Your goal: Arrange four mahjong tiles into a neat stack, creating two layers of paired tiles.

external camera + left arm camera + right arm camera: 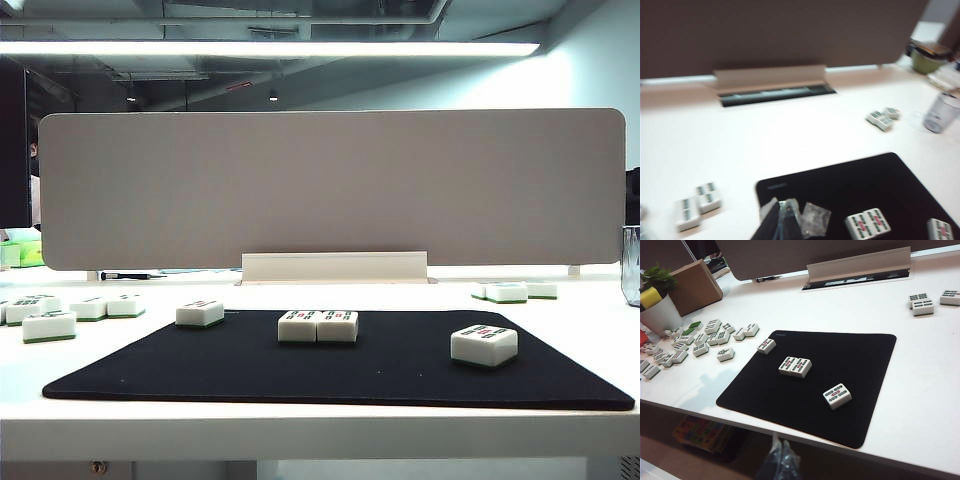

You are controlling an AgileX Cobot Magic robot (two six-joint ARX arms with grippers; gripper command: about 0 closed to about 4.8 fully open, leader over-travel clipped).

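Four mahjong tiles lie flat on the black mat [400, 375], white with green bases. Two touch side by side as a pair [317, 326] in the middle. One tile [200, 313] sits at the mat's far left corner and another [484, 345] toward the right. No stack shows. In the blurred left wrist view, my left gripper [782, 202] is shut and empty above the mat's corner, with the pair [867, 223] beside it. My right gripper [781, 455] is shut and empty, raised well above the table's height, away from the pair [795, 366] and the single tiles [837, 396] [766, 345]. Neither gripper shows in the exterior view.
Several loose tiles [700, 342] lie on the white table left of the mat, and a few more [515, 291] at the back right. A plant pot [660, 312] and a cardboard box [695, 285] stand far left. A grey divider panel [330, 190] closes the back, with a clear cup [940, 112] at the right.
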